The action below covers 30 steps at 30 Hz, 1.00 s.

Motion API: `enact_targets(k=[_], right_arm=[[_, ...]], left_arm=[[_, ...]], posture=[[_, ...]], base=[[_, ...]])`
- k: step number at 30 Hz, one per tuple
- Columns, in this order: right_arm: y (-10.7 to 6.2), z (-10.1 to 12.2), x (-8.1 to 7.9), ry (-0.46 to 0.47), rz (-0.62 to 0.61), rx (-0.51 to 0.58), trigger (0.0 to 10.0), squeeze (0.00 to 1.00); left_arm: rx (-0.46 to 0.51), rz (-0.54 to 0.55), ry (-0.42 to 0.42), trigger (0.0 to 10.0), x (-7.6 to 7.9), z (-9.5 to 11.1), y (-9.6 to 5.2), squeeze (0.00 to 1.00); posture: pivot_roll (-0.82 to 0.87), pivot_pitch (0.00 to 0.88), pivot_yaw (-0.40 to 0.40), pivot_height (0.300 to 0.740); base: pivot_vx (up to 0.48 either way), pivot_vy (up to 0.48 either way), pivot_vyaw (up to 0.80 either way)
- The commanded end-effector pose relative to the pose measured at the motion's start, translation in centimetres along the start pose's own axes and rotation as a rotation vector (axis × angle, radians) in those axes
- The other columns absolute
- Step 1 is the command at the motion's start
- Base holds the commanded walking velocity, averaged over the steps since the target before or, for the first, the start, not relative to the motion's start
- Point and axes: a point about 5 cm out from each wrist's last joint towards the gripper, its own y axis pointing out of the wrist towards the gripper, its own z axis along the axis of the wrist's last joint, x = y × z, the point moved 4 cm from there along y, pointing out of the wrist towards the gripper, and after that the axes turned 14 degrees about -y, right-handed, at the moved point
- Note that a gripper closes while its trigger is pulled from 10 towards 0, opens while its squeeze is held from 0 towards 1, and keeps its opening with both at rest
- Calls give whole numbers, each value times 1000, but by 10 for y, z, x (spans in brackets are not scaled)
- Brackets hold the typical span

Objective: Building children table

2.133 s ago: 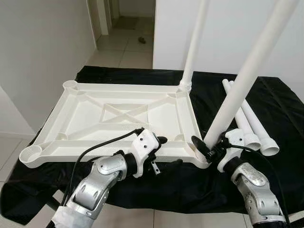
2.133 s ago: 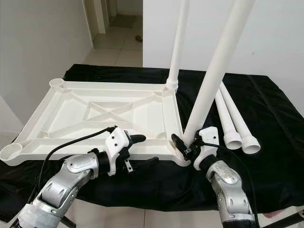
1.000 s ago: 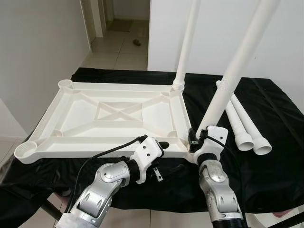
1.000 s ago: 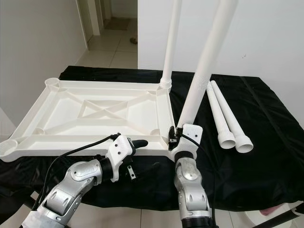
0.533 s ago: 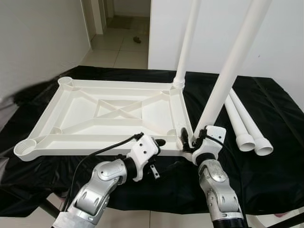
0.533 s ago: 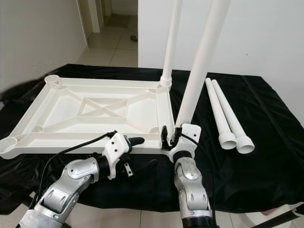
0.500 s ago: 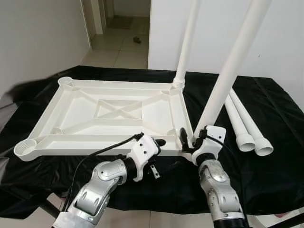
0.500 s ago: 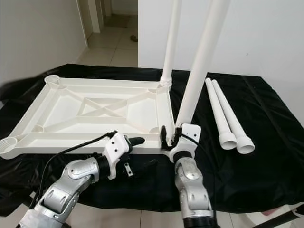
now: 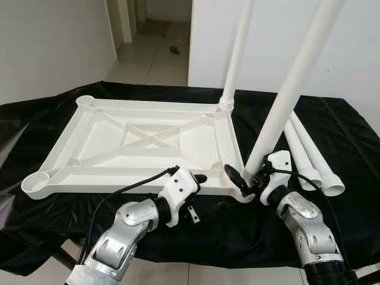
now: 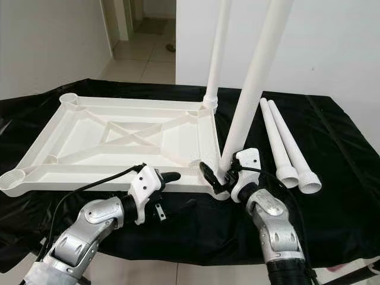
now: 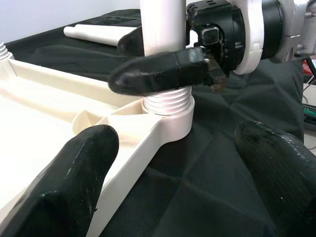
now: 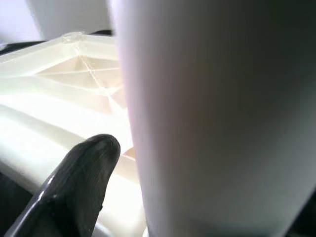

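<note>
Black-draped bench (image 9: pixel 356 136), upturned white tabletop (image 9: pixel 148 139) lying on it.
Right gripper (image 9: pixel 244 178) open around the leaning table leg (image 9: pixel 285 95) at the corner socket; left gripper (image 9: pixel 199 181), fingers apart, apparently just beside the tabletop's near edge.

Black cloth (image 9: pixel 356 148) — tiled floor (image 9: pixel 151 62), white wall (image 9: pixel 53 47).

You can't see the tops of the two standing legs (image 9: pixel 297 77): both run off the upper edge. Close against the right gripper (image 9: pixel 244 180), the near leg blurs out and hides one finger; only one fingertip (image 12: pixel 79 185) shows. The cloth's (image 9: pixel 249 231) front edge and the floor under it are in view.
</note>
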Motion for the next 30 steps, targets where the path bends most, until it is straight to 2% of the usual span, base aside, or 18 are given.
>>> enact_targets(k=[1,5,6,12,18,19,21,22,28,30], right_arm=[[2,-3,-3,-18,83,-3,10000,0],[1,-6,-4,-29,135,-9,10000,0],[1,-8,-3,-33,155,-14,0,0],[-3,-21,0,-34,199,-49,0,0],[-6,-27,4,-20,170,-65,0,0],[-6,-29,6,-16,146,-75,4353,0],[-6,-29,6,-16,146,-75,4353,0],[-6,-30,7,3,105,-80,10000,0],[-2,-39,8,52,-98,-143,10000,0],[-2,-39,7,62,-130,-147,10000,0]], left_arm=[[-3,-7,-3,10000,1,0,0,0],[-5,-12,-2,10000,2,0,0,0],[-6,-15,0,10000,2,0,0,0],[-5,-21,0,10000,3,1,2,0],[-5,-27,0,10000,4,0,3,0],[-5,-29,0,10000,4,0,3,0],[-5,-29,0,10000,4,0,3,0],[-6,-30,1,10000,4,0,3,0],[-9,-40,-5,10000,7,-2,4,0],[-9,-43,-7,10000,9,-2,4,0]], posture=[[-12,0,-13,740],[-12,0,-13,740],[-12,0,-13,740],[-13,0,-17,740],[-16,0,-18,740],[-16,0,-18,740],[-16,0,-18,740],[-18,0,-20,740],[-20,0,-20,740],[-20,0,-21,740]], base=[[0,0,0],[0,0,0],[0,0,0],[0,0,0],[0,0,0],[0,0,0],[0,0,0],[0,0,0],[0,0,0],[0,0,0]])
